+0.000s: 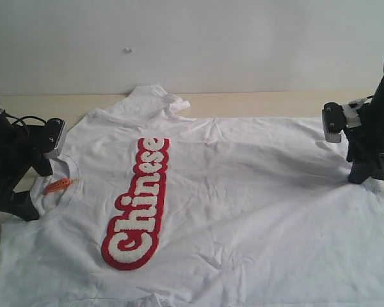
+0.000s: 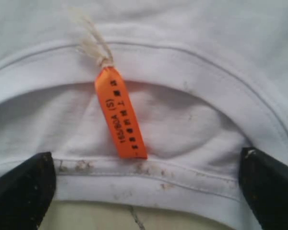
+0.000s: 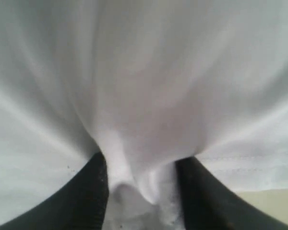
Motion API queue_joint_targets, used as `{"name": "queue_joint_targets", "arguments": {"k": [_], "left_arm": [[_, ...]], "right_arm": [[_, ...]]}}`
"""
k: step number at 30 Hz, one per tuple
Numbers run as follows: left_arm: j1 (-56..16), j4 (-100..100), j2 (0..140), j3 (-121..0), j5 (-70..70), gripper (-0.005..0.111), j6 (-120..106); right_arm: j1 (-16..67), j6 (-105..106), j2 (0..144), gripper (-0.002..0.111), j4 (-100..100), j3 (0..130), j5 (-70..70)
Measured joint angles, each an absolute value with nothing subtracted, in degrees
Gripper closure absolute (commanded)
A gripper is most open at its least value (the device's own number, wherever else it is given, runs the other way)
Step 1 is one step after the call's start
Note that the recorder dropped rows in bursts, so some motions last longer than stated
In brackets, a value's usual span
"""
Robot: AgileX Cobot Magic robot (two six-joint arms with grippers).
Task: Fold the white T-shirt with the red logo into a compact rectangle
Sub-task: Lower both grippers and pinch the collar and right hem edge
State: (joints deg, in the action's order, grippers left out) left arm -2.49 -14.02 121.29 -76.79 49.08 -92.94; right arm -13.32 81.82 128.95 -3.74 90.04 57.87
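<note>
Since the white T-shirt (image 1: 243, 192) is lying flat on the desk (image 1: 256, 102) for folding, its hem (image 3: 240, 163) is being pinched by the right tool (image 3: 141, 191), while the collar (image 2: 149, 179) is being straddled by the wide-open, empty left tool (image 2: 144, 165).

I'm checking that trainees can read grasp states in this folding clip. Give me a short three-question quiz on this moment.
1. True or false: the left pincer is shut on the collar of the white T-shirt.
2. What is bunched between the fingers of the right pincer? A) the orange tag B) white shirt fabric C) nothing
3. What word does the red logo spell?

Key:
1. False. Its jaws stand wide apart, one at each side of the collar, with the orange tag lying between them.
2. B.
3. Chinese.
</note>
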Motion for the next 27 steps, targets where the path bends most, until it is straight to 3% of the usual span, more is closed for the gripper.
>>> {"name": "queue_joint_targets", "arguments": {"k": [8, 27], "left_arm": [[-2.5, -14.0, 121.4, -76.8, 49.0, 0.001, -92.9], [-2.5, -14.2, 122.3, -77.5, 47.9, 0.002, -82.4]], "right_arm": [[-13.3, 80.3, 129.0, 0.089, -2.6, 90.0, 57.9], [-13.3, 76.9, 129.0, 0.091, -1.9, 90.0, 58.1]]}}
